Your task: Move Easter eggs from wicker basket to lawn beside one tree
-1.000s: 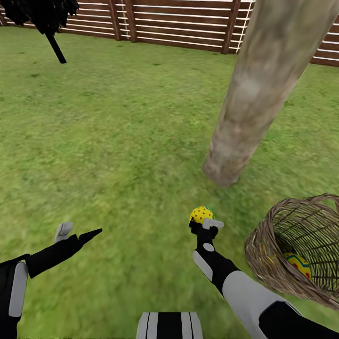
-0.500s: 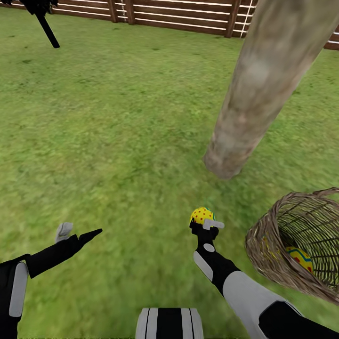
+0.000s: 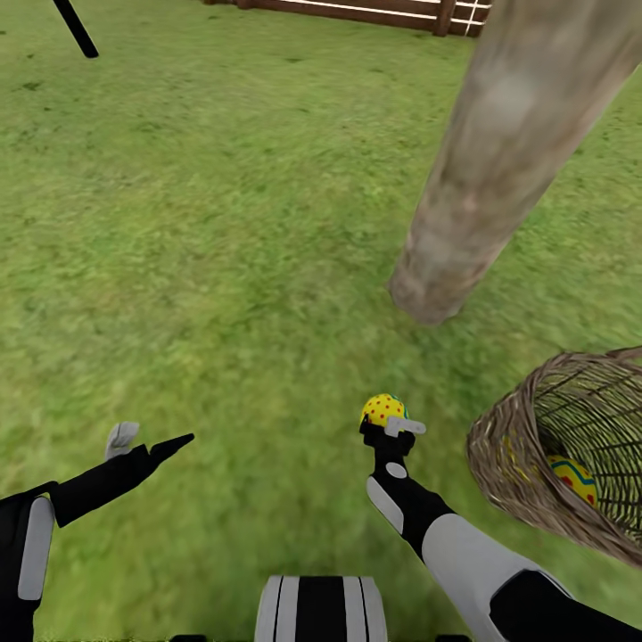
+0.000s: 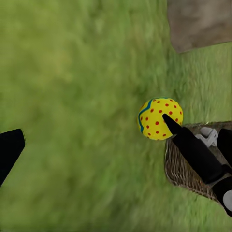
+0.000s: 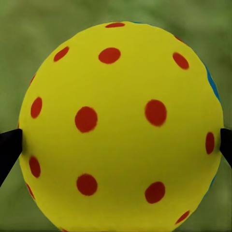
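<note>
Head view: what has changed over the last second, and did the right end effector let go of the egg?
Only the upper body tipped forward: fence, tree and wicker basket slid up the picture together. The right end effector still clamps its Easter egg above the lawn, not released. The left end effector stays open and empty. Two eggs remain visible in the basket.

surface: the lawn (image 3: 223,223), green grass with yellowish patches
tree trunk (image 3: 481,187): pale and mottled, rooted in the grass ahead at right
wicker basket (image 3: 513,446): tipped on the grass, just near the trunk
dark stem (image 3: 76,28): rising from the grass, far left
</note>
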You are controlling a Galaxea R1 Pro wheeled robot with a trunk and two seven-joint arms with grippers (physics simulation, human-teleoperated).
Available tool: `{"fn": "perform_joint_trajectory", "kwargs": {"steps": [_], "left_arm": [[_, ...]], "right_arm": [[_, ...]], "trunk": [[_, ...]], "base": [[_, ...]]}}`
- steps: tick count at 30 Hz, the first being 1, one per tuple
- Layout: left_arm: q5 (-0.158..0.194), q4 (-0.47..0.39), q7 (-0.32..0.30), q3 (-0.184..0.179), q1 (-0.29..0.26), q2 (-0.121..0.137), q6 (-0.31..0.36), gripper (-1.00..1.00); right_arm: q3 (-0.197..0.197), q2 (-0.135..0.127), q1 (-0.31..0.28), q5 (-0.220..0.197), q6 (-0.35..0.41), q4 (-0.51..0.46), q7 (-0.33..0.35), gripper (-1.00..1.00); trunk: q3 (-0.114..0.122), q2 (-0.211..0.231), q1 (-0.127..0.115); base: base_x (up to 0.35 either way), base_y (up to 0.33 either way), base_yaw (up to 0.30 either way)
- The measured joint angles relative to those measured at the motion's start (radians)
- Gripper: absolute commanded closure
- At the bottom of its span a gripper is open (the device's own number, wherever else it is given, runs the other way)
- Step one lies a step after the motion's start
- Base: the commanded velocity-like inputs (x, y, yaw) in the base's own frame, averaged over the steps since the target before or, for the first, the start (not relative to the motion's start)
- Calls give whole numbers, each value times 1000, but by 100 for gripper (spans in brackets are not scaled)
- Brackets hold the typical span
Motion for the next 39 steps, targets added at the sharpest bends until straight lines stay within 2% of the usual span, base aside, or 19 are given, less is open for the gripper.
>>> {"fn": "perform_joint_trajectory", "kwargs": {"steps": [2, 8, 14, 22, 27, 28, 32, 39], "left_arm": [[0, 0, 0, -1, 0, 0, 0, -100], [2, 28, -1, 0, 0, 3, 0, -100], [3, 35, -2, 0, 0, 3, 0, -100], [3, 35, 0, 2, 0, 5, 0, -100], [3, 35, -1, 2, 0, 5, 0, -100], [3, 35, -1, 2, 0, 5, 0, -100], [5, 35, -2, 3, 0, 5, 0, -100], [4, 36, -2, 3, 0, 5, 0, -100]], "right_arm": [[1, 0, 0, 8, -2, -1, 0, 100], [1, 0, 0, 10, -2, 0, 0, 100], [2, 1, -1, 20, -4, 10, 0, 100], [-4, 1, 0, 13, -8, 12, -1, 100], [0, 0, -1, 21, -4, 11, -1, 100], [0, 0, -1, 21, -4, 11, -1, -100], [2, -1, 0, 9, 0, 12, 2, -100], [0, -6, 0, 4, -2, 11, 1, -100]], "trunk": [[-8, -1, 1], [-8, -1, 1], [-8, -1, 0], [-8, -1, 0], [-8, -1, 0], [-8, -1, 0], [-8, -1, 1], [19, 1, -2]], "base": [[0, 0, 0], [3, 0, 0], [137, 0, 0], [237, 0, 0], [42, 0, 0], [4, 0, 0], [0, 0, 0], [0, 0, 0]]}}
